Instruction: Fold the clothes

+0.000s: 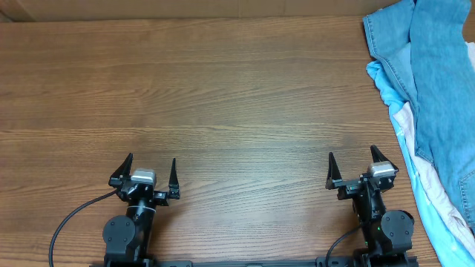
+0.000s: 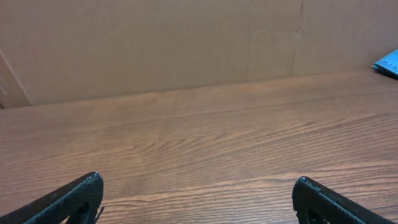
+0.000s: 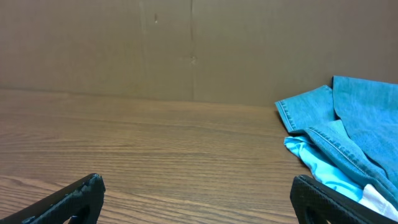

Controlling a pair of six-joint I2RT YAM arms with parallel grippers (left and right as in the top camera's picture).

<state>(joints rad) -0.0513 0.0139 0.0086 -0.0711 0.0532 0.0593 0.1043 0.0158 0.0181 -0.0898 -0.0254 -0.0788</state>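
The left gripper [image 1: 151, 160] and the right gripper [image 1: 352, 153], two in all, stand open and empty over one desk [image 1: 223, 89]. One pair of jeans [image 1: 438, 81] overlaps one light blue garment [image 1: 382, 83].

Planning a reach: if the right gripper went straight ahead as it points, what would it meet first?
Probably the cardboard wall behind the table; the jeans lie off to the right.
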